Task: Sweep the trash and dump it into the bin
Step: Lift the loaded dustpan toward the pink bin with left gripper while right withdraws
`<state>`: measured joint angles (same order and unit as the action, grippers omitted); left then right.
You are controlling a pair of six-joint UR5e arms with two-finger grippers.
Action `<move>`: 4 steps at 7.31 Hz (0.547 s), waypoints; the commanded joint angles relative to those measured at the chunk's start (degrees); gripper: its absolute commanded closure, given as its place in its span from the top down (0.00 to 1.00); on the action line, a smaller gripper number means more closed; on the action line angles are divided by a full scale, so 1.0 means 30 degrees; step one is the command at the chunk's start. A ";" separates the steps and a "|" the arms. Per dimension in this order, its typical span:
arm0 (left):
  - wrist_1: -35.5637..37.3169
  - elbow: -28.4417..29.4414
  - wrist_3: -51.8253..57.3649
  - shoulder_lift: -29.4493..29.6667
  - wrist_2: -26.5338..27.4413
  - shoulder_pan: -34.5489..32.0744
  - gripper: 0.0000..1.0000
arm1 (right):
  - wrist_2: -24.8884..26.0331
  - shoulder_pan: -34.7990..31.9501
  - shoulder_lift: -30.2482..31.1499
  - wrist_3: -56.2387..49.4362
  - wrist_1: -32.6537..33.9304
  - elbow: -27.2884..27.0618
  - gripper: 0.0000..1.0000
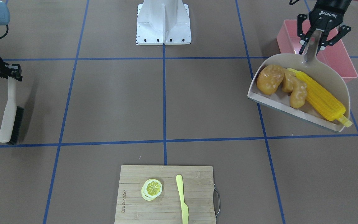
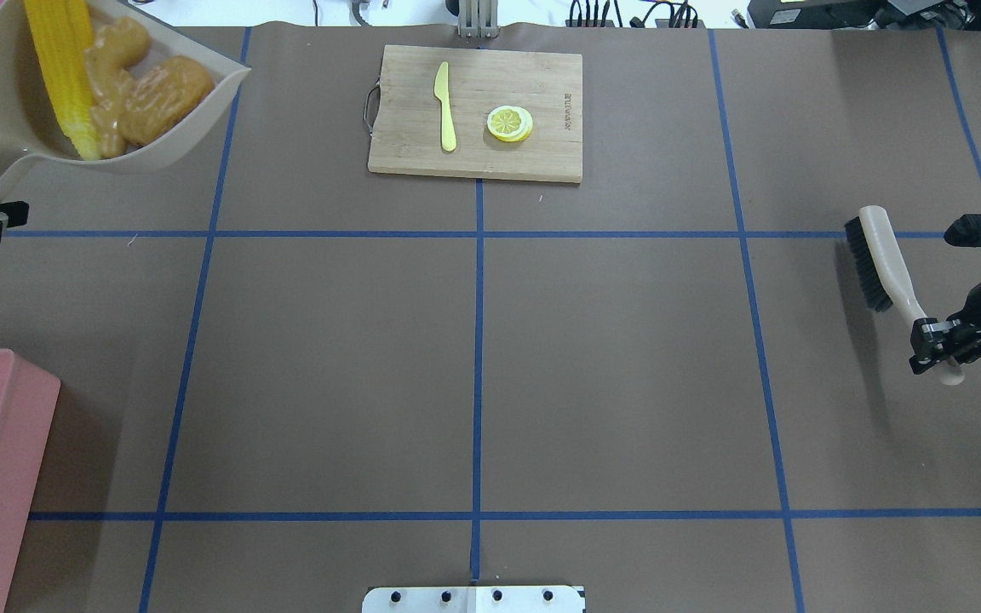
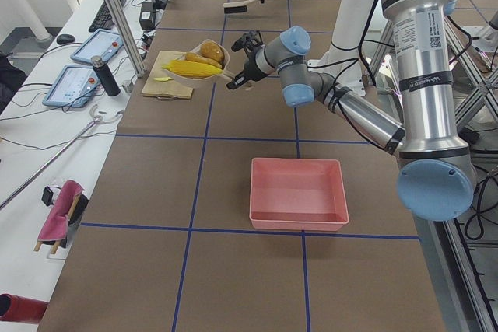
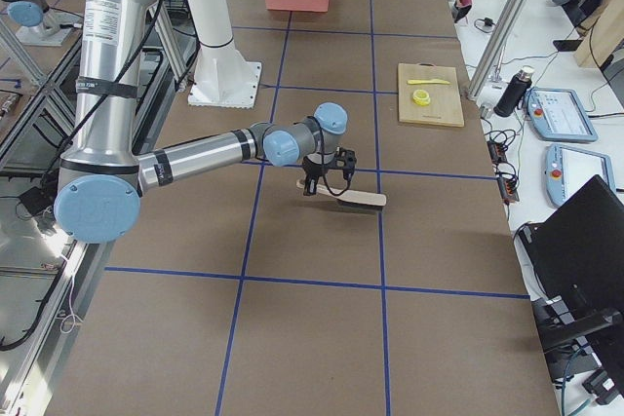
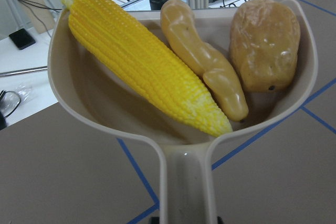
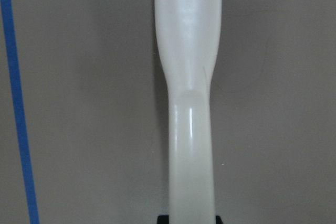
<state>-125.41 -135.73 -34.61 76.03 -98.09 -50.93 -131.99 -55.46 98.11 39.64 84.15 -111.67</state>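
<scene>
Smooth beige dustpan, ribbed corn cob

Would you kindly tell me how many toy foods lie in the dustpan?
3, side by side in the dustpan: corn cob, ginger root in the middle, potato. None seems hidden.

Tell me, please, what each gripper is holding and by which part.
The left gripper holds the dustpan by its handle; the right gripper holds the brush by the end of its handle.
</scene>
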 commanded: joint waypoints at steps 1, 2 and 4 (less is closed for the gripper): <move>0.1517 -0.0929 -0.3765 -0.1284 0.0354 -0.0044 0.00 | -0.0006 0.0436 0.0020 0.0931 -0.0013 -0.0014 0.00; 0.3085 -0.1887 -0.4743 -0.1987 0.0354 -0.0044 0.00 | -0.0006 0.0700 -0.0009 0.1139 -0.0013 0.0015 0.00; 0.5613 -0.2774 -0.6528 -0.2110 -0.0024 -0.0219 0.00 | 0.0023 0.0906 -0.0038 0.1112 -0.0013 0.0131 0.00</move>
<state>-112.59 -142.67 -50.24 70.21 -97.46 -51.26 -132.00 -53.27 98.08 42.89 84.11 -111.55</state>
